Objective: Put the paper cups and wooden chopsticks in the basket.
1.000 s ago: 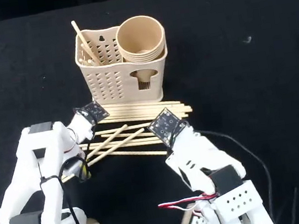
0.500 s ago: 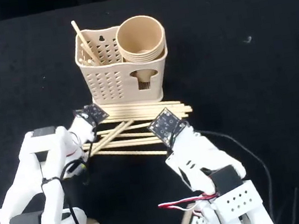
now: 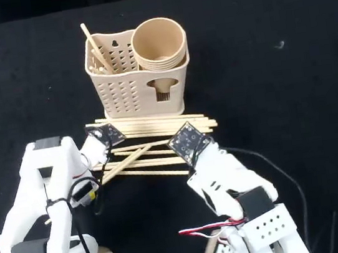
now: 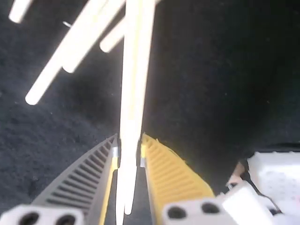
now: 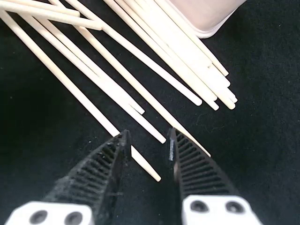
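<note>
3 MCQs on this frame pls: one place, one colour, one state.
1. Where are the cups?
A) in the basket
B) beside it
C) in a gripper

2. Colour of the table?
A) white
B) green
C) black

3. The left gripper is:
A) open, empty
B) shut on chopsticks
C) shut on a cup

Answers:
1. A: the stack stands in one basket compartment.
2. C: the surface is black all around.
3. B: the left wrist view shows its jaws clamped on them.
</note>
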Robot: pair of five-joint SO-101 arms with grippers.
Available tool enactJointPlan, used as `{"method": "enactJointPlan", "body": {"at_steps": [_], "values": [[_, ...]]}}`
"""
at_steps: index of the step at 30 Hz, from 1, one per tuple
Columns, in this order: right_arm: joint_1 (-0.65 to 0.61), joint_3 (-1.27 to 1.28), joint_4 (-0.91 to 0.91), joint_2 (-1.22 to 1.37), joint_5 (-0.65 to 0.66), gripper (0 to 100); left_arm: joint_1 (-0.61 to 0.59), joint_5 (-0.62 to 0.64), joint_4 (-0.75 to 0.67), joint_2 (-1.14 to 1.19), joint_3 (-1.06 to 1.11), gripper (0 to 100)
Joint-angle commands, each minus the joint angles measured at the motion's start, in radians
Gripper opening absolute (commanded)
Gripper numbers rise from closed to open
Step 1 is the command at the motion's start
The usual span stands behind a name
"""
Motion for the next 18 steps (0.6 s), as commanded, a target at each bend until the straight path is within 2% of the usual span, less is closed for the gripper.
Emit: {"method": "enactJointPlan", "body": {"at_steps": [1, 10, 14, 18], "values": [[0.012, -0.002, -0.021, -0.015, -0.002, 14.1, 0.005, -0.015, 0.063, -0.011, -0.091, 3], [0.014, -0.001, -0.021, -0.015, -0.002, 14.1, -0.01, -0.017, 0.242, -0.026, -0.277, 3], [0.015, -0.001, -0.021, -0.015, -0.002, 14.0, -0.021, -0.017, 0.316, -0.153, -0.321, 3], [0.017, -0.001, -0.023, -0.016, -0.011, 13.7, -0.042, -0.015, 0.325, -0.33, -0.294, 3]]}}
